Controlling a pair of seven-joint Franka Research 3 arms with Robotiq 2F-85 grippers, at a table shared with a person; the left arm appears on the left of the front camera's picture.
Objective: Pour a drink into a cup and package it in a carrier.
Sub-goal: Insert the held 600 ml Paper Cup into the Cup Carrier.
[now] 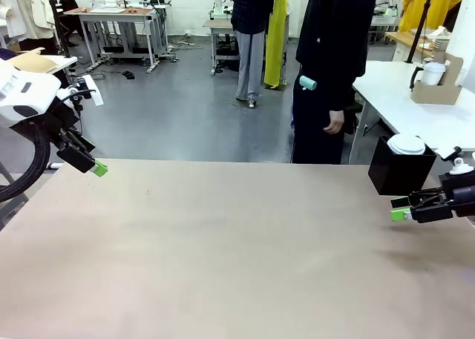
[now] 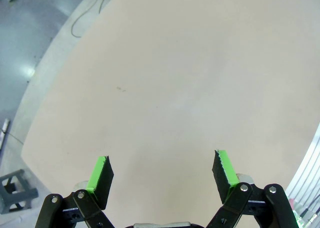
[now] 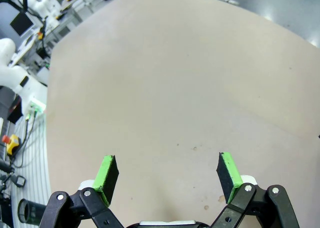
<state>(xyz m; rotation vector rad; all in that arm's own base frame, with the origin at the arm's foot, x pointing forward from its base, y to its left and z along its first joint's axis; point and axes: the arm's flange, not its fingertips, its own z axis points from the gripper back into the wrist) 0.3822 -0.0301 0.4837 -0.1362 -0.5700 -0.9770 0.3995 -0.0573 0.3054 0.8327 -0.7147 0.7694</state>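
While no white paper cup, amber drink or brown cardboard carrier stands on the tan bench (image 1: 223, 250) between the arms, the nearest candidates for task items sit off to the robot's right: a black box (image 1: 399, 172) holding white round lids or cup tops at the bench's far right corner, and, further back on a separate white table (image 1: 401, 101), a brown cardboard holder (image 1: 438, 90) with a white vessel in it. Whether that holder is the carrier cannot be confirmed at this range.

Both lie to the right and beyond, so the right gripper (image 1: 401, 214) is judged much the nearer; it hangs low just below and in front of the black box, not touching it. The left gripper (image 1: 99, 168) is well apart, at the bench's far left edge.

Jaws: in the right wrist view the right gripper (image 3: 167, 175) has its green pads spread wide with nothing between them, bare bench beneath. The left gripper (image 2: 162, 173) is likewise spread wide and holds nothing.

A person (image 1: 330, 72) stands at the far side, one hand (image 1: 335, 122) at their side, holding nothing toward the bench
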